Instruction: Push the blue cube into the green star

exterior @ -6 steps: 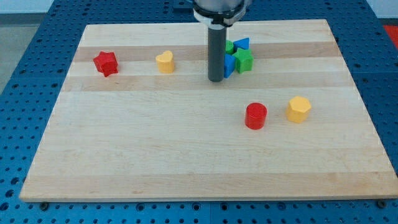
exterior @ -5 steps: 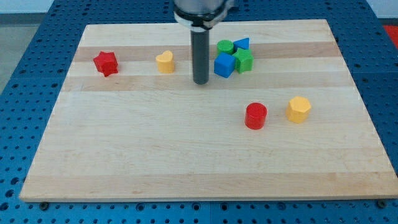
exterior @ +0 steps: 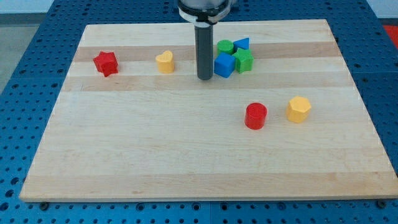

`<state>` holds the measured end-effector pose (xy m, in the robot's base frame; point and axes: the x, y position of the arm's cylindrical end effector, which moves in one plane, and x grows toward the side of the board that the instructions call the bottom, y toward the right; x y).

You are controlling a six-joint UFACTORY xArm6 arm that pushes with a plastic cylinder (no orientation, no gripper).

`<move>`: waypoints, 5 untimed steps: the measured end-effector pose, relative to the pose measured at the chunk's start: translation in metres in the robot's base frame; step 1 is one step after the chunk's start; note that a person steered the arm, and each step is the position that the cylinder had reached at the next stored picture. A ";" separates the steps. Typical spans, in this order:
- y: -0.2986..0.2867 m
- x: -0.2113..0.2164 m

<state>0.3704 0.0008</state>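
The blue cube (exterior: pixel 224 65) sits near the board's top centre, touching the green star (exterior: pixel 244 60) on its right side. My tip (exterior: pixel 204 78) stands just left of the blue cube, a small gap from it or barely touching; I cannot tell which. The dark rod rises straight up from the tip to the view's top edge.
A green cylinder (exterior: pixel 225 47) and a blue triangle (exterior: pixel 242 43) lie just above the cube and star. A yellow heart (exterior: pixel 165 61) and a red star (exterior: pixel 106 63) lie to the left. A red cylinder (exterior: pixel 255 116) and a yellow hexagon (exterior: pixel 299 109) lie lower right.
My tip moved left away from the blue cube, then came back a little to the right. The blue cube and green star have stayed in place.
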 end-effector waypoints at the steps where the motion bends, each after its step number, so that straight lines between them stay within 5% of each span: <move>1: 0.021 0.000; 5: 0.039 0.003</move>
<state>0.3738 0.0399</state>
